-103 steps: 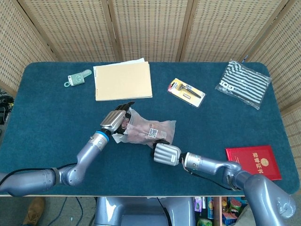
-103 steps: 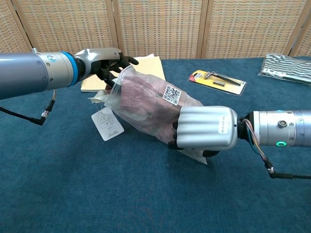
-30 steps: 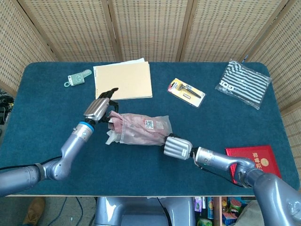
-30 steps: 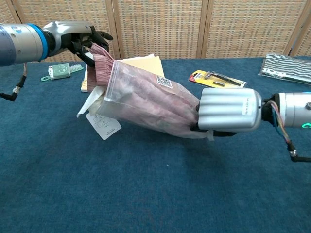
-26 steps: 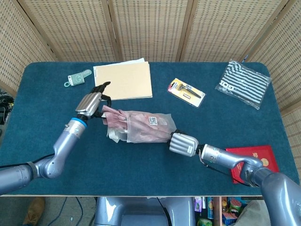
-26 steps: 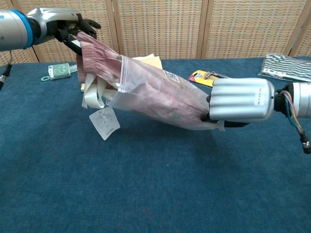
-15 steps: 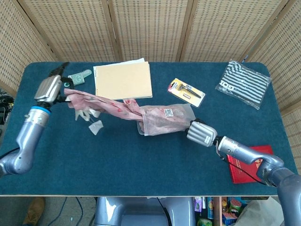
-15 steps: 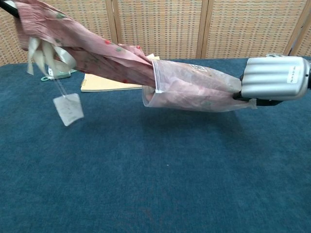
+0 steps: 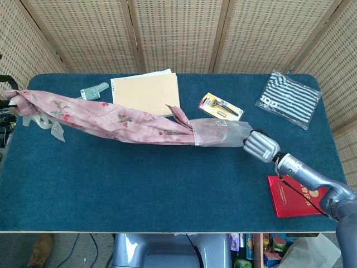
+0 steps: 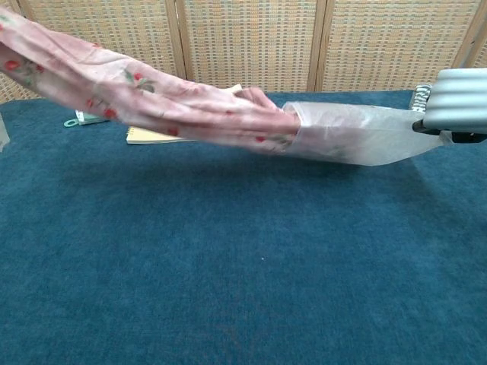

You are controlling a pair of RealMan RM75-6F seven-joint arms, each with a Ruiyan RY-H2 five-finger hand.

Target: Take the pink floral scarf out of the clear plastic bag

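The pink floral scarf [image 9: 111, 124] [image 10: 152, 99] hangs stretched above the table, from the left edge of the head view to the mouth of the clear plastic bag [image 9: 220, 133] [image 10: 358, 133]. Only its right end sits inside the bag's mouth. My right hand [image 9: 261, 146] [image 10: 456, 103] grips the bag's closed end. My left hand [image 9: 3, 84] is almost wholly past the left edge; only dark fingertips show, holding the scarf's far end. A white tag [image 9: 57, 132] and ribbons dangle there.
On the blue table [image 9: 167, 190] lie a tan notebook [image 9: 146, 95], a green comb [image 9: 92, 92], a yellow razor pack [image 9: 221, 109], a striped bagged cloth [image 9: 288, 99] and a red booklet [image 9: 298, 195]. Wicker screens stand behind.
My left hand has swung far left with the scarf, drawing most of it out of the bag. My right hand has pulled the bag to the right.
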